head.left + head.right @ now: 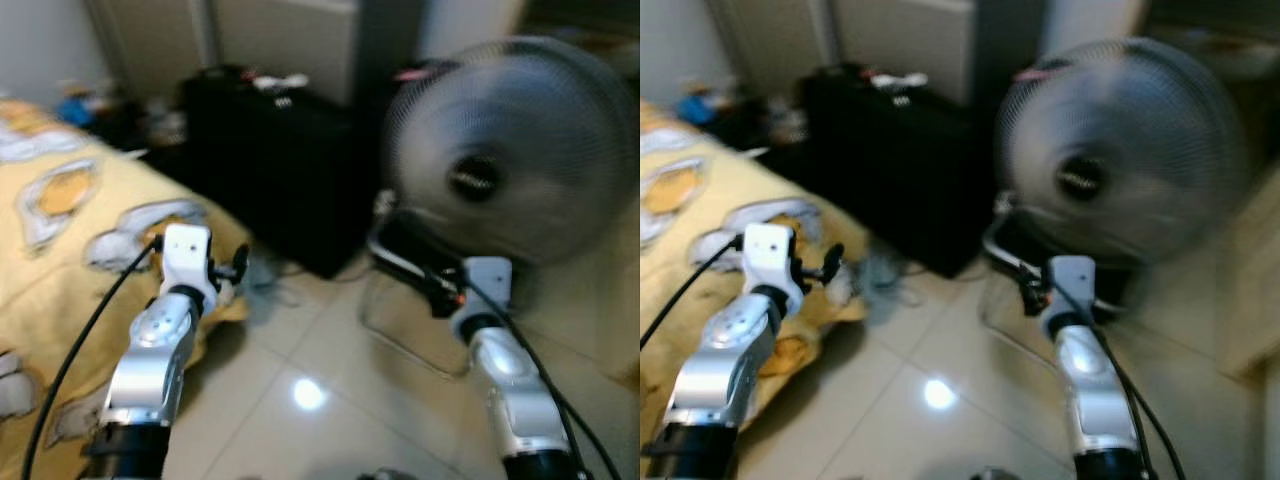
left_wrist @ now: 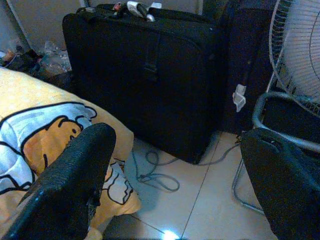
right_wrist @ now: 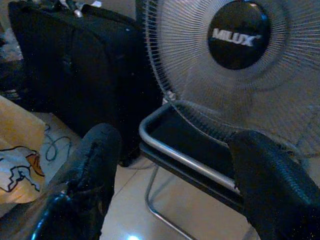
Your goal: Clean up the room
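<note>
Left gripper: your left gripper (image 2: 175, 185) is raised in front of you, at the near left, over the edge of the bed. Its two black fingers (image 2: 70, 185) stand wide apart and hold nothing.

Right gripper: your right gripper (image 3: 175, 185) is raised at the near right, just before the fan's stand. Its fingers (image 3: 85, 180) are also spread wide, with nothing between them.

Bed: a bed with a yellow cover printed with cartoon figures (image 1: 60, 210) fills your left side; its corner hangs down toward the floor beside the left gripper.

Suitcase: a large black soft-sided suitcase (image 2: 145, 70) stands upright on the floor at the far centre, between the bed and the fan. Small light items lie on its top (image 2: 137, 7); you cannot tell what they are.

Cord: a thin grey cord (image 2: 155, 172) lies looped on the floor tiles just in front of the suitcase, near the bed corner.

Fan: a grey round wire-cage fan with a black hub (image 3: 240, 35) stands at the far right, on a bent metal tube frame (image 3: 185, 157) that rests on the floor.

Floor: pale glossy floor tiles (image 1: 300, 400) run between your arms, with a bright light spot reflected on them.

Clutter: some small jumbled things (image 2: 30, 55) sit at the far left beyond the bed, too blurred to name.
</note>
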`<state>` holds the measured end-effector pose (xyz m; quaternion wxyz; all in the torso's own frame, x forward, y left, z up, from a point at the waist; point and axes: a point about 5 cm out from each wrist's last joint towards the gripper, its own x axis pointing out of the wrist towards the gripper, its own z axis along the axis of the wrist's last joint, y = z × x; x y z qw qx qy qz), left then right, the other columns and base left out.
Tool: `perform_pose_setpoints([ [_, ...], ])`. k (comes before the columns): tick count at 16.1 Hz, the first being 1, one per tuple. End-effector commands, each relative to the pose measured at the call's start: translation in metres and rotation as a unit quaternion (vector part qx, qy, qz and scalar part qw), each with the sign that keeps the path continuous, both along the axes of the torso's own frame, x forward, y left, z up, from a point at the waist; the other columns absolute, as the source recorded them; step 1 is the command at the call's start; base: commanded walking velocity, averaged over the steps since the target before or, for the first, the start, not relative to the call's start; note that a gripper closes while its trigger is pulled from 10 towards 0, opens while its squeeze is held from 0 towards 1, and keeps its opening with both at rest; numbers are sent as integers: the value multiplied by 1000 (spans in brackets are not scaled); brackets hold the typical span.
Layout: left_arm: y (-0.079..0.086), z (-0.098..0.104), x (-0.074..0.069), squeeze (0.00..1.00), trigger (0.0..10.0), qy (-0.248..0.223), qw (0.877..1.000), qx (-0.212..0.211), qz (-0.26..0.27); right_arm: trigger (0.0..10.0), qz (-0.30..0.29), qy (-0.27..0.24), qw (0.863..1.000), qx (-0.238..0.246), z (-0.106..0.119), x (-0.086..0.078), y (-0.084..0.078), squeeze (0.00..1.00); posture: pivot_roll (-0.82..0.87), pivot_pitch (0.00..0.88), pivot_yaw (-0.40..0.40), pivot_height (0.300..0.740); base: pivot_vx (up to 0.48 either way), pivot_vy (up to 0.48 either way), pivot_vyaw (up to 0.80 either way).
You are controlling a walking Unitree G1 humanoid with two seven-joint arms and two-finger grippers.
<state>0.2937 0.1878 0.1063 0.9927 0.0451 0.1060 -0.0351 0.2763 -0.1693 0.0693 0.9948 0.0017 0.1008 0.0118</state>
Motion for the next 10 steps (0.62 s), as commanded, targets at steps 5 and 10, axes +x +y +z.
perform_pose_setpoints([
  [5, 6, 2, -1, 0, 10000, -7, 1000, 0, 13, 10000, 15, -10, 1000, -7, 3, 2, 9, 0, -40, 0, 26, 740, 409, 0, 0],
  [10, 5, 0, -1, 0, 10000, -7, 1000, 4, 12, 10000, 14, -10, 1000, -7, 3, 3, 8, 0, -45, 0, 28, 740, 460, 0, 0],
])
